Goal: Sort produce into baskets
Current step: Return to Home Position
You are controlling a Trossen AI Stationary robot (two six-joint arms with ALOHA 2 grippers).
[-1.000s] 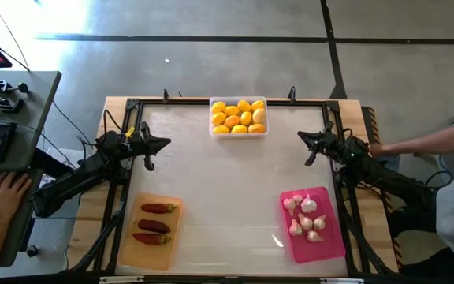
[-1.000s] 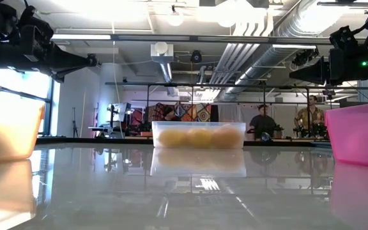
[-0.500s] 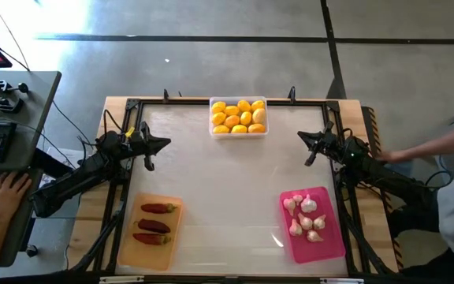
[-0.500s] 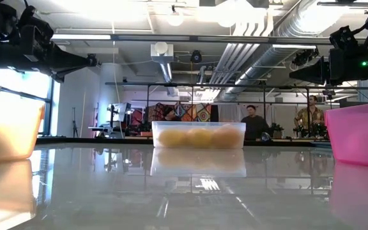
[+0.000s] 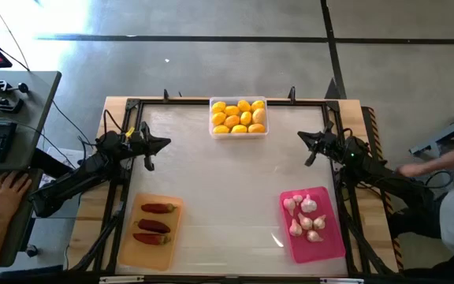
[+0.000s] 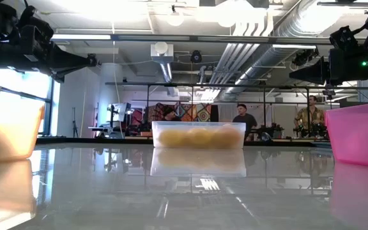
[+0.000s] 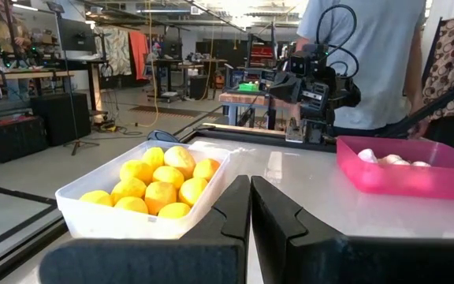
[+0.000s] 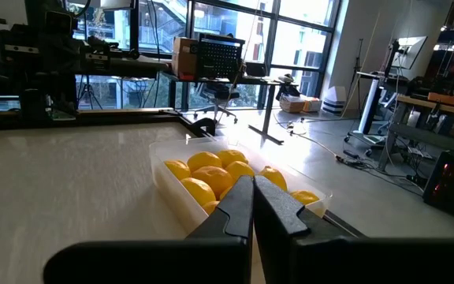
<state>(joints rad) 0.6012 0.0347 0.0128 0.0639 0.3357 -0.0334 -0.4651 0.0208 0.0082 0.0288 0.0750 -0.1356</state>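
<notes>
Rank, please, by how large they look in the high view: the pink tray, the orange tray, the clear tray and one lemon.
1. orange tray and pink tray: they look about alike, so I do not rank them.
2. clear tray
3. lemon

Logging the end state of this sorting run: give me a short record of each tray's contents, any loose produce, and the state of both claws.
clear tray: lemons, top centre of the high view
orange tray: three chili peppers, bottom left
pink tray: garlic bulbs, bottom right
loose produce: none seen on the table
left claw: shut, empty, raised at the table's left side
right claw: shut, empty, raised at the table's right side
</notes>
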